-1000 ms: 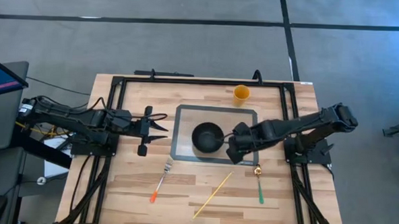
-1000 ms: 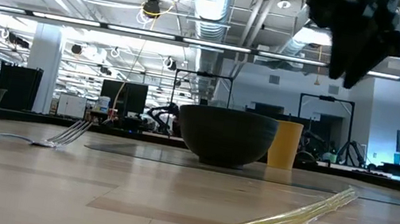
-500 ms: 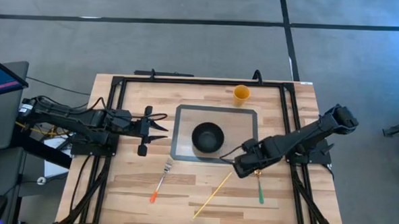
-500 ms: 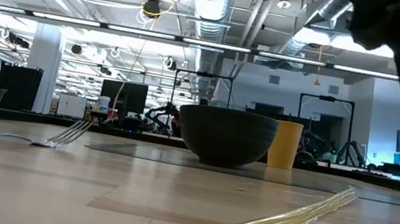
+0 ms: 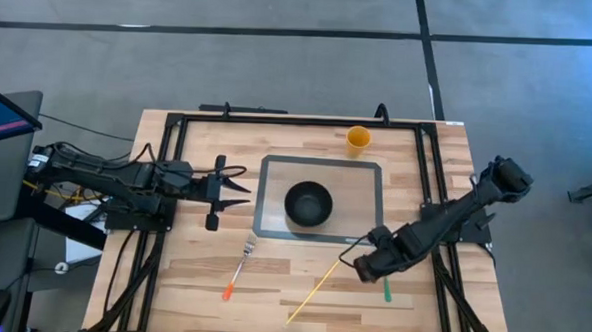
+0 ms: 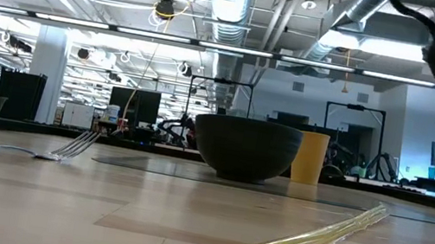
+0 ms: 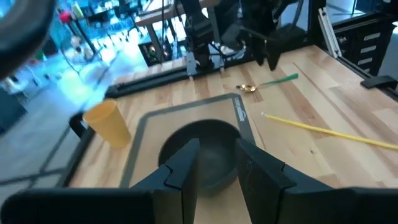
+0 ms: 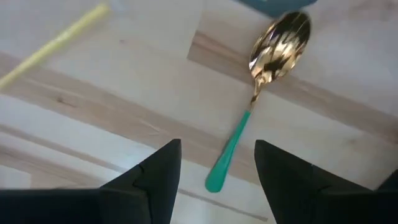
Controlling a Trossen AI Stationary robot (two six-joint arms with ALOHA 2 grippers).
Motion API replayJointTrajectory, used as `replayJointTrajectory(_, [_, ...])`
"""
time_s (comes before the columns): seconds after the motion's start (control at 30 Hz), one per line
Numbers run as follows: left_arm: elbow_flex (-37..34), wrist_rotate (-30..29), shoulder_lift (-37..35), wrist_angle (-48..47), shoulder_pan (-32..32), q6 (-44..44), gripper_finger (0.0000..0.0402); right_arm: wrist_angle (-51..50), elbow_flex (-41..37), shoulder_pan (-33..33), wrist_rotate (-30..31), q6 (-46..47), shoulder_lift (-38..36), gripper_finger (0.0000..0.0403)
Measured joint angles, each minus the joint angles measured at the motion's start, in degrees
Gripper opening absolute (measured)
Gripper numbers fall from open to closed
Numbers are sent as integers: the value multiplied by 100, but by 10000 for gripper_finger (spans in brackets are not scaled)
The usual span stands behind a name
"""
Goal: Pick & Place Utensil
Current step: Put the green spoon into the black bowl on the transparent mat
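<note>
Right gripper: low over the front right of the table, hanging right above the spoon, and those fingers are partly open with nothing between them.
Contact: none that I can see; the wrist view shows bare wood and the spoon's green handle in the gap, the fingers clear of it.
Spoon: flat on the wood, gold bowl pointing toward the mat, green handle trailing away toward the table's front edge; from overhead only the handle tip peeks out past the gripper.
Yellow straw: lying on a diagonal just beside the gripper, on the side toward the fork, not touching it.
Fork: orange handle, resting on the front left of the table, well apart from the action.
Bowl: dark, sitting in the middle of the grey mat.
Yellow cup: upright near the back edge, off the mat.
Left gripper: parked at the left side beside the mat, fingers parted, holding nothing.
</note>
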Motion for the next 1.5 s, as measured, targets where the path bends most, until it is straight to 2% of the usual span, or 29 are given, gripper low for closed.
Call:
replayJointTrajectory(0.33, [2, -264, 0, 96, 41, 258, 104, 461, -407, 642, 8, 1391, -2, 195])
replayJointTrajectory(0.6, [2, -304, -2, 117, 289, 258, 104, 789, -670, 1045, 275, 2151, -4, 169])
replayJointTrajectory(0.73, [2, -304, -2, 122, 385, 258, 104, 1179, -922, 1104, 454, 2203, -4, 156])
replayJointTrajectory(0.93, [2, -303, -2, 135, 435, 258, 104, 1186, -1142, 1063, 478, 2234, -9, 141])
replayJointTrajectory(1.2, [2, -301, -2, 143, 435, 256, 104, 1593, -1350, 1064, 553, 2362, -8, 138])
replayJointTrajectory(1.5, [2, -297, -2, 147, 435, 238, 104, 1439, -1299, 1058, 400, 2381, 699, 138])
